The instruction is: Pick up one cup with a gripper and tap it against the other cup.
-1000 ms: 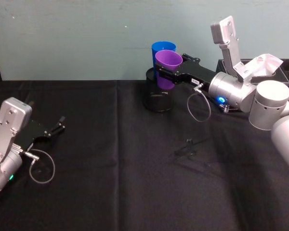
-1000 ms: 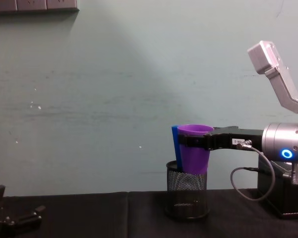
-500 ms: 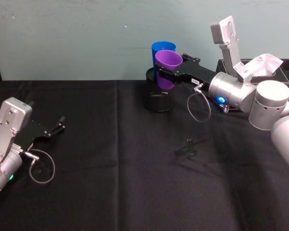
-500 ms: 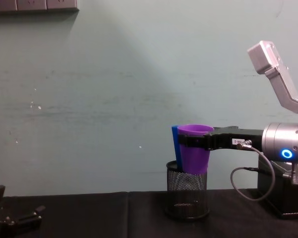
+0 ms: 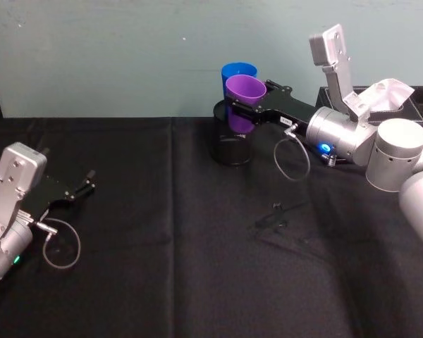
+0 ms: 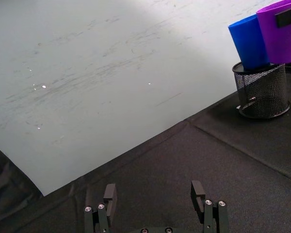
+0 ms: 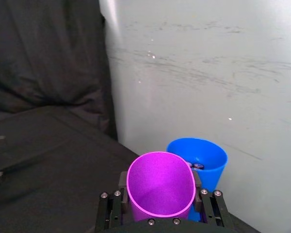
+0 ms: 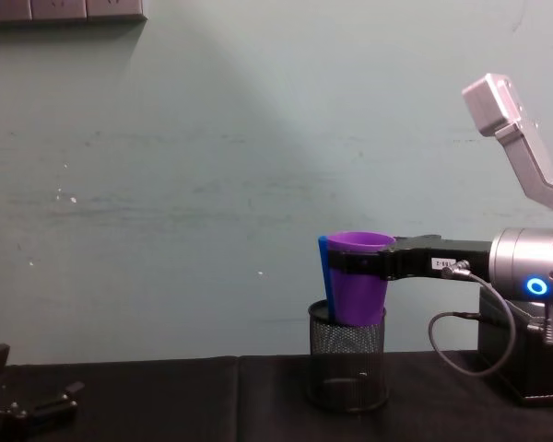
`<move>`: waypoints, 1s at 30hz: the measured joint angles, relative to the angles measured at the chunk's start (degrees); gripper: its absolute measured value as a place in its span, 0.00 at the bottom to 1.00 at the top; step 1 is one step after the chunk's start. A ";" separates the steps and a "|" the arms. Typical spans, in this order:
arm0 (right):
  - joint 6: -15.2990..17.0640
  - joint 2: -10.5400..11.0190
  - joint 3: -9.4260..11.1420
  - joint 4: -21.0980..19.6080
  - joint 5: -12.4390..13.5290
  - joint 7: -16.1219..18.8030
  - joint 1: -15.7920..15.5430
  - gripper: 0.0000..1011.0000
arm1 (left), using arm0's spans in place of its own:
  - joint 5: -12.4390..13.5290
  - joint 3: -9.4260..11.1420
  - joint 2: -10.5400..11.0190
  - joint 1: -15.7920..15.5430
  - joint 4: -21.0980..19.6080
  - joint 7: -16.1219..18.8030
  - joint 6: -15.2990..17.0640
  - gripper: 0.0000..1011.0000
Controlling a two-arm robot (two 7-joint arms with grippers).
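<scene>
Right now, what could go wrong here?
1. The bright blue plastic tumbler sits in the black wire-mesh pot; a hard tap might topple both.
2. The right claw grips the smooth purple plastic tumbler near its rim; it could slip on impact.
The left claw hangs idle above the table.

The tapered purple plastic tumbler and the tapered bright blue plastic tumbler above the black wire-mesh pot are each one plain colour. The pot shows a fine grid. The right gripper above the pot is black with a white label, its wrist silver with a blue ring. The cloth under the pot is plain black, the wall behind it pale green.
</scene>
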 joint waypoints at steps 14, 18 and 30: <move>4.48 4.98 -0.82 -15.22 2.23 0.66 -7.79 0.72 | 0.00 0.00 0.00 0.00 0.00 0.00 0.00 0.99; 4.68 6.35 -1.00 -18.64 2.98 0.48 -9.55 0.72 | 0.00 0.00 0.00 0.00 0.00 0.00 0.00 0.99; 4.64 10.93 -1.79 -27.75 5.06 0.30 -15.46 0.72 | 0.00 0.00 0.00 0.00 0.00 0.00 0.00 0.99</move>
